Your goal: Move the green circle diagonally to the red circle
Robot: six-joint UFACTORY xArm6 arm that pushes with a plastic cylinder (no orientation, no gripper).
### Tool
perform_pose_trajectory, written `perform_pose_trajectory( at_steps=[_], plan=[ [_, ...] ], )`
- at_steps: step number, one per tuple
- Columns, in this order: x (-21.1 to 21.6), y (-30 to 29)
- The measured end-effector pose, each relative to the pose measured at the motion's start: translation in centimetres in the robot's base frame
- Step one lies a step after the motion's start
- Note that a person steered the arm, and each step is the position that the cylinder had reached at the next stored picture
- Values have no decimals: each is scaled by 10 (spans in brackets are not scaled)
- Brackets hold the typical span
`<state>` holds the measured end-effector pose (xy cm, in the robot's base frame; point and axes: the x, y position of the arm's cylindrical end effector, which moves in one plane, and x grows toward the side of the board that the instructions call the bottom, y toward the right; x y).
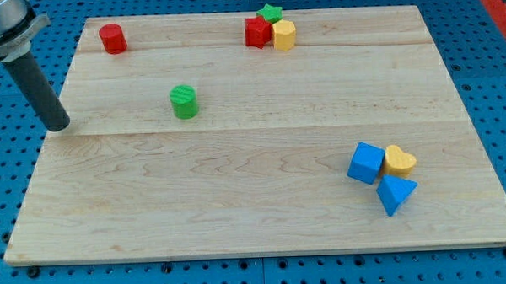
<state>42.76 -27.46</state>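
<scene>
The green circle (184,102) is a short green cylinder standing on the wooden board (238,201), left of the middle. The red circle (113,38) is a short red cylinder near the board's top left corner, up and to the left of the green one. My tip (59,126) rests at the board's left edge, well to the left of the green circle and slightly lower in the view. It touches no block.
At the view's top centre, a red block (257,32), a green star (270,13) and a yellow block (284,35) sit together. At the lower right are a blue cube (366,163), a yellow heart (399,160) and a blue triangle (395,193).
</scene>
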Motion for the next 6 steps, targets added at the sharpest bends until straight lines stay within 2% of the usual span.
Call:
perform_pose_trajectory(
  at_steps=[2,3,4,5,6],
  plan=[
    [15,2],
    [39,103],
    [53,174],
    [53,209],
    [18,204]
  ],
)
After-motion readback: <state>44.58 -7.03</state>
